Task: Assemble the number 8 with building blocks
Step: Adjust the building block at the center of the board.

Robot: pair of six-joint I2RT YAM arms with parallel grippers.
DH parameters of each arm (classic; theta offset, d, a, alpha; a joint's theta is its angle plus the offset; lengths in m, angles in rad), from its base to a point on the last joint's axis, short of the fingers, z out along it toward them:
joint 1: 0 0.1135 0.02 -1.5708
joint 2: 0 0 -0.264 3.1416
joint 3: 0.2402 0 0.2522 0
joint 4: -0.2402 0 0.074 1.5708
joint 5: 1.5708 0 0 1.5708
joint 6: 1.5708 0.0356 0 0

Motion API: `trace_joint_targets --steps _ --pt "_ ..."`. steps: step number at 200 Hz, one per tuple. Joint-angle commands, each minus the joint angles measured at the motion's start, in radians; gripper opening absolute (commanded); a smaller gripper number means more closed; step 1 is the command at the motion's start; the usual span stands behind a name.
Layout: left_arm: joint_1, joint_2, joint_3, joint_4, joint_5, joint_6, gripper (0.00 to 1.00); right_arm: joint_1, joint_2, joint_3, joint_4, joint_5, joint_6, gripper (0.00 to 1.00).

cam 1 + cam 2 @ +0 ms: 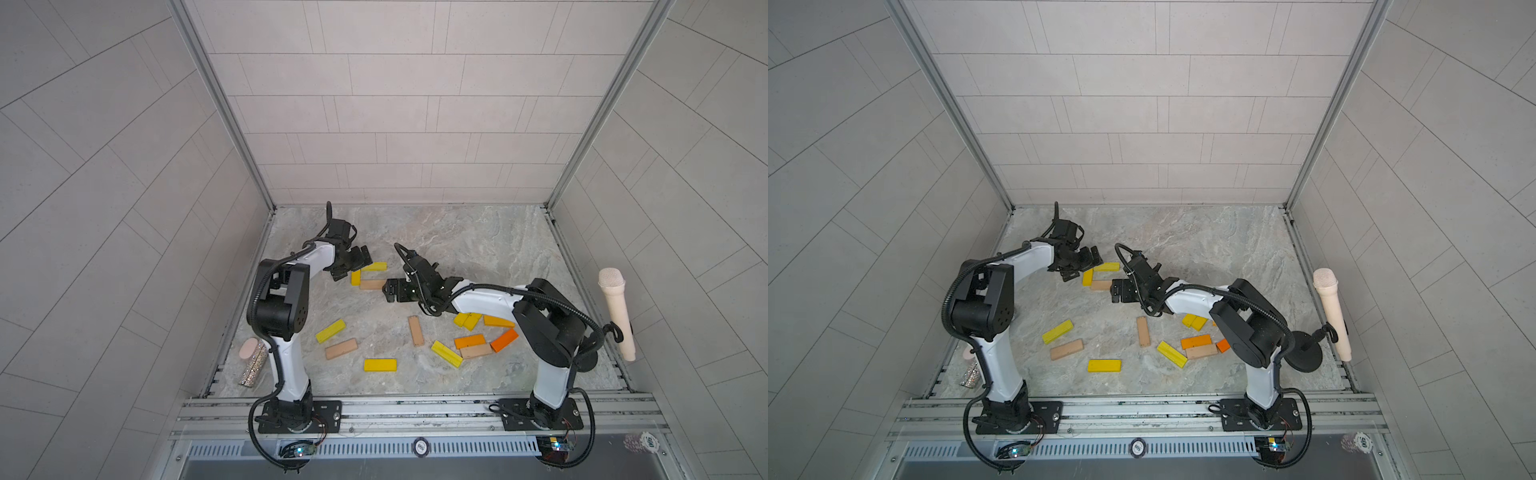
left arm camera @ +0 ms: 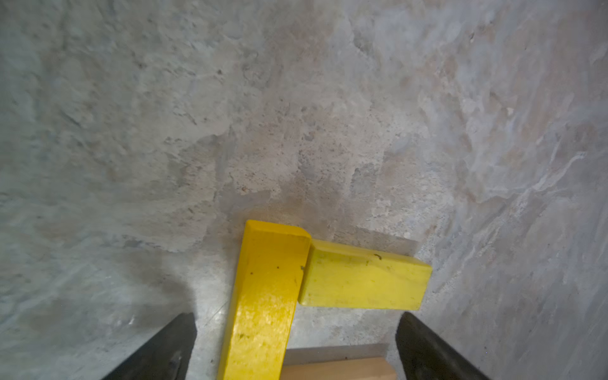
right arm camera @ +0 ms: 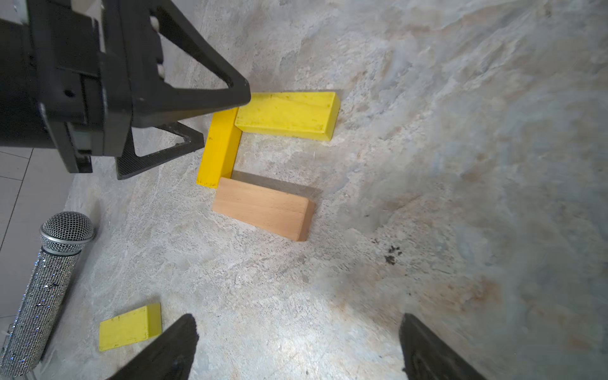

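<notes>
Partial number 8 (image 1: 1106, 267): three bars in, both pincers released.
Yellow top bar (image 1: 374, 266), yellow side bar (image 1: 355, 277) and tan bar (image 1: 372, 284) touch in a C on the counter (image 1: 457, 249). Left pincer (image 1: 353, 266) hangs over the C's yellow corner, right pincer (image 1: 387, 291) near its tan end. Other building blocks (image 1: 380, 365) lie scattered on the C's robot-base side.

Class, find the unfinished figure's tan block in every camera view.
In a top view: tan block near centre.
In a top view: tan block left of centre.
Left wrist: tan block, bottom edge, cut off.
Right wrist: tan block, near centre.
Shared landmark: the yellow block at its end.
</notes>
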Motion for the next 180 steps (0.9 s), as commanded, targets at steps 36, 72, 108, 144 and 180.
trace_joint_targets --steps 36,72,108,144,180 --pt "-0.007 0.038 0.04 0.002 0.036 0.0 1.0 0.006 0.015 -0.008 0.038 -0.01 0.039 0.97" --pt "-0.012 0.042 0.047 -0.006 0.035 0.014 1.0 0.004 0.009 -0.012 0.035 -0.008 0.036 0.97" --pt "-0.016 0.046 0.05 -0.012 0.043 0.025 1.0 0.002 0.004 -0.016 0.035 -0.006 0.036 0.97" --pt "-0.016 0.049 0.055 -0.013 0.05 0.037 1.0 0.002 -0.001 -0.022 0.035 -0.003 0.036 0.97" --pt "-0.021 0.051 0.059 -0.015 0.055 0.049 1.0 0.003 -0.009 -0.025 0.034 -0.001 0.034 0.97"
